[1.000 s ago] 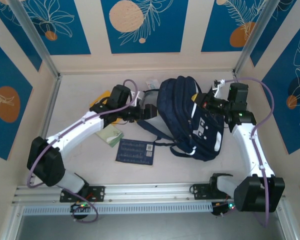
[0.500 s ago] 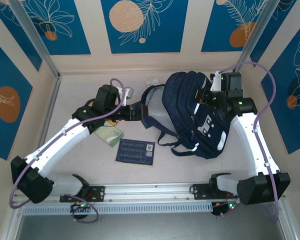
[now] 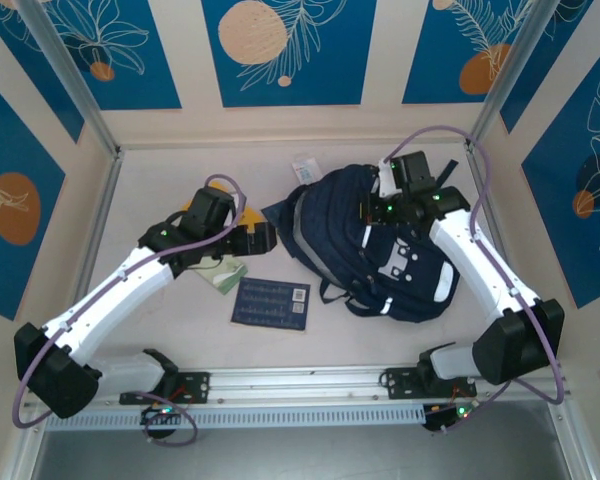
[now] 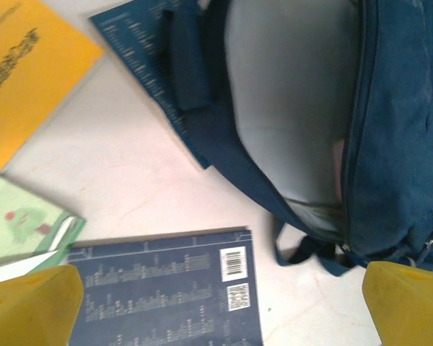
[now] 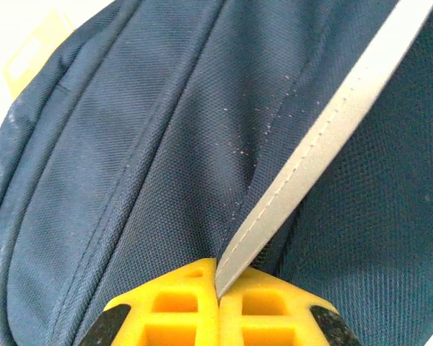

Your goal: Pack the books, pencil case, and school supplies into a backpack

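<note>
done: your right gripper (image 5: 218,306) pinches the backpack (image 3: 330,225) stripe tight | left gripper (image 3: 265,238) wide, empty | left to pack: navy book (image 3: 270,301), yellow book (image 4: 29,72), green packet (image 3: 220,272) lie outside

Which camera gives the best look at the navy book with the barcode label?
Left wrist: the navy book lies close below the camera, its barcode label sharp. Top external shows the whole book, but small and without detail.

Left arm (image 3: 120,285) stretched forward, low. Left gripper (image 4: 216,303) spread wide, nothing between the jaws. Right arm (image 3: 480,265) reaches inward. Right gripper (image 5: 218,306) pinched tight (pale strip of the backpack (image 5: 130,144) caught between its fingers).
</note>
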Motion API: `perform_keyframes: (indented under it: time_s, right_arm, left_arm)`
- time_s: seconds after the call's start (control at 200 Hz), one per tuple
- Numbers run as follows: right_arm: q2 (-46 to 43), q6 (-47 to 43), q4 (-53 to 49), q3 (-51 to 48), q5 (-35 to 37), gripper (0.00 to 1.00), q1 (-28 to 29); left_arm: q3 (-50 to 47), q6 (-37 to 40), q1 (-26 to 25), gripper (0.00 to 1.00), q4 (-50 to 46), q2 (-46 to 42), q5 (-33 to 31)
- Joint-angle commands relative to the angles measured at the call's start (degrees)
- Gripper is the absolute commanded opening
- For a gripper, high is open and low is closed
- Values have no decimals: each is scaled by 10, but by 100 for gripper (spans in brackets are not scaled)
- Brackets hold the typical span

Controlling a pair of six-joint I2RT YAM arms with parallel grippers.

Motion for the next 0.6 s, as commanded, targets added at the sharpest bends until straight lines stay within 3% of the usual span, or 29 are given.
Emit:
perform_keyframes:
  time_s: [0.0, 0.19, 0.385, 0.515, 0.595]
  right_arm:
    - [-36, 35, 11, -46, 50, 0, -1]
    - [-133, 85, 16, -132, 138, 2, -14]
    - [-125, 94, 23, -176, 121, 19, -32]
    - [-121, 77, 26, -156, 188, 40, 39]
    - [-130, 60, 42, -140, 199, 45, 91]
  left_arm:
    - [-17, -19, 7, 99, -47, -31, -51]
    - [-56, -46, 8, 100, -66, -52, -60]
    - [-117, -82, 6, 99, -52, -57, -42]
    - [-167, -113, 7, 99, -35, -65, -24]
    - [-196, -130, 7, 99, -29, -78, -23]
